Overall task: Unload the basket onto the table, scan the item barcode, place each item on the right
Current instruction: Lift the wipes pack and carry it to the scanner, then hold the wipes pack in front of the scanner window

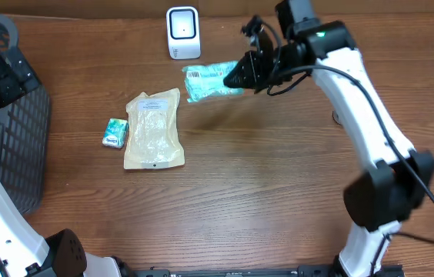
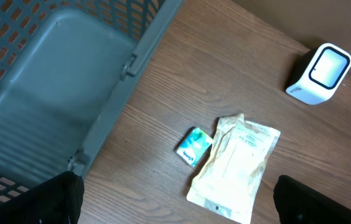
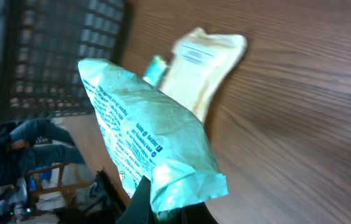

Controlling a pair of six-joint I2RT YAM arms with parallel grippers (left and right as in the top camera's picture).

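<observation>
The right gripper [image 1: 242,75] is clamping its jaws shut on one end of a crinkled pale-green plastic packet [image 1: 209,81]. The packet is sticking out ahead of the fingertips, raised above the wooden table [image 1: 278,192], and is showing a barcode near its far end. A white boxy scanner with a pale, dark-rimmed window [image 1: 183,32] is standing just beyond that free end. The left gripper [image 2: 175,193] is hanging with its jaws spread wide and is holding nothing. A flat tan pouch [image 2: 234,167] and a small teal box [image 2: 194,147] are lying ahead of its jaws, and a dark grey mesh basket [image 2: 51,81] is sitting off to one side.
</observation>
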